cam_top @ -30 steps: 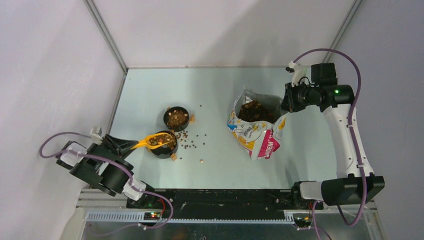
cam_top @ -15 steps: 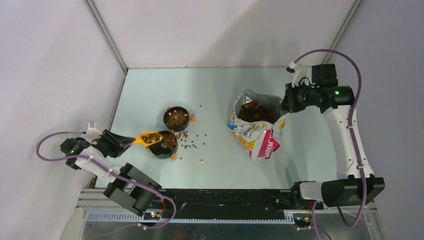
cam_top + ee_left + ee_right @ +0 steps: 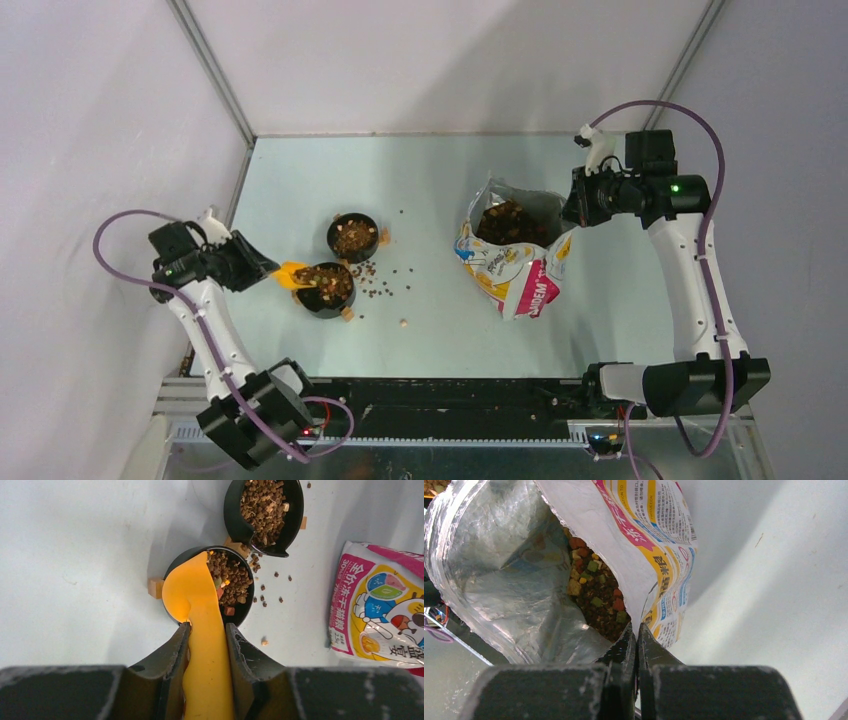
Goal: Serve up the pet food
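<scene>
Left claw grasps an orange plastic scoop, tipped to empty into the nearer black bowl of brown kibble pellets; right claw, clenched on the rim of the printed bag, props it open.

Bottom edge cuts off scoop handle — bag cropped at right; pet food inside partly hidden.

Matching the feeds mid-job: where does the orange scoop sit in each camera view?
Top external: orange scoop left of centre, at the near black bowl's left rim, held by the left gripper.
Left wrist: scoop centre frame, handle between the fingers, tipped over that bowl.
Right wrist: just a bit of scoop in the top left corner.
Shared landmark: the printed bag.
</scene>
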### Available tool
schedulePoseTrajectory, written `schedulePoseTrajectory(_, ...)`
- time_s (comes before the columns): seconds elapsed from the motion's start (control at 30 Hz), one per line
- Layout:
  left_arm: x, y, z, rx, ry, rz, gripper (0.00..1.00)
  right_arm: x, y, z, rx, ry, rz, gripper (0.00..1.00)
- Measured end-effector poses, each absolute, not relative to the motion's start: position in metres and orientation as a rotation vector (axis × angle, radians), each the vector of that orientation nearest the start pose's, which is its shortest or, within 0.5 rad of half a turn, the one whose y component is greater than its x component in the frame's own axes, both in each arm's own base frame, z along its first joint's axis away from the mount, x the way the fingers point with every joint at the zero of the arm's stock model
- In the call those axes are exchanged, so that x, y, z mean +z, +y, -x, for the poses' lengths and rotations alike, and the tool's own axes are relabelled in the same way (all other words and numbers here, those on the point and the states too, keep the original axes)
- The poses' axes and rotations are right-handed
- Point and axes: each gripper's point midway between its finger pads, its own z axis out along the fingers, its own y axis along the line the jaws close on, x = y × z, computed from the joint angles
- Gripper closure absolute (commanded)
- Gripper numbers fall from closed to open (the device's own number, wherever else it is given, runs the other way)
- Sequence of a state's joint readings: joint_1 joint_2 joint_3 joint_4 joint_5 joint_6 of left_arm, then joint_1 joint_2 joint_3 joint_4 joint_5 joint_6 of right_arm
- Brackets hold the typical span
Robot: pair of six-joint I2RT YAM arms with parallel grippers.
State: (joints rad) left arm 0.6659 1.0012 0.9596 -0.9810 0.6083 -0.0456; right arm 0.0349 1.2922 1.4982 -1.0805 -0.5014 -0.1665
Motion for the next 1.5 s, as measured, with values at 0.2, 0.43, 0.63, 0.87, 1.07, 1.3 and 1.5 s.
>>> schedulePoseTrajectory(0.2, 0.202, 0.038, -0.230, -0.406, 2.353, 0.518, 1.00, 0.272, 0.088, -0.287, 0.549, 2.324, 0.452, 1.00)
schedulePoseTrajectory(0.43, 0.224, 0.030, -0.233, -0.278, 2.397, 0.390, 1.00, 0.272, 0.086, -0.287, 0.554, 2.313, 0.444, 1.00)
schedulePoseTrajectory(0.63, 0.228, 0.024, -0.227, -0.185, 2.440, 0.306, 1.00, 0.272, 0.086, -0.287, 0.559, 2.313, 0.437, 1.00)
schedulePoseTrajectory(0.87, 0.228, 0.017, -0.219, -0.141, 2.463, 0.221, 1.00, 0.272, 0.087, -0.287, 0.565, 2.316, 0.426, 1.00)
schedulePoseTrajectory(1.07, 0.238, 0.011, -0.228, -0.128, 2.399, 0.114, 1.00, 0.273, 0.088, -0.286, 0.577, 2.318, 0.418, 1.00)
schedulePoseTrajectory(1.3, 0.238, -0.008, -0.257, -0.158, 2.359, -0.014, 1.00, 0.273, 0.088, -0.286, 0.578, 2.318, 0.415, 1.00)
schedulePoseTrajectory(1.5, 0.223, -0.019, -0.272, -0.152, 2.390, -0.089, 1.00, 0.273, 0.086, -0.286, 0.576, 2.319, 0.409, 1.00)
